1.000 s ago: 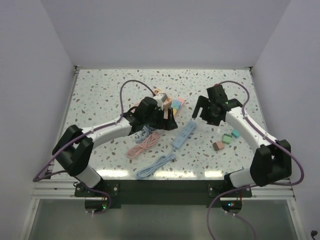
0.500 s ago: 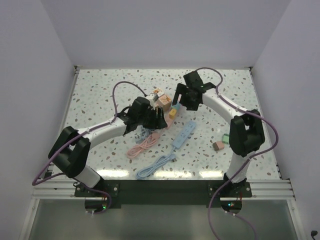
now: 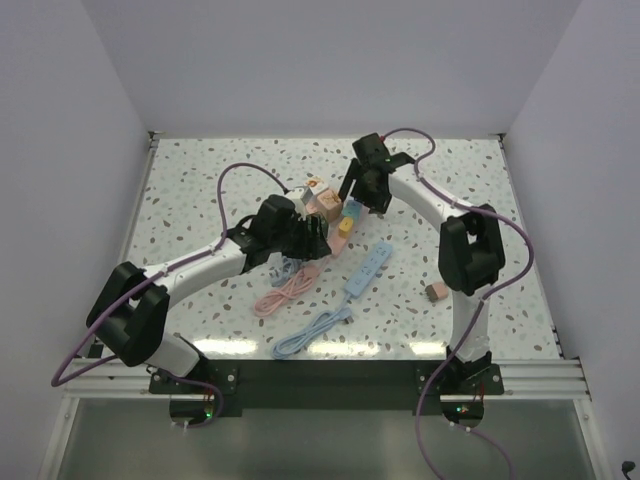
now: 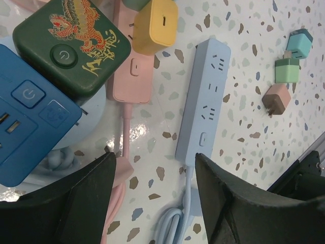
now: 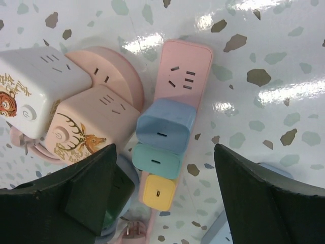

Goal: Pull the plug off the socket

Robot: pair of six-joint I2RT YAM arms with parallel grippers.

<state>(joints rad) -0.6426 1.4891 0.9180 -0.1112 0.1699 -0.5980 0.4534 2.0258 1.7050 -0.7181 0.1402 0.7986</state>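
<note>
Plugs (image 5: 165, 125) in pink socket strip (image 5: 187, 68) centred directly beneath right end effector (image 5: 165, 152), wide open and empty

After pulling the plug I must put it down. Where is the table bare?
The table is bare in the far left corner, between the left wall and the purple cable. Also bare: the near patch between the blue power strip and the brown plug. Crowded: the centre, around the pink power strip, cube sockets and coiled pink cable.
</note>
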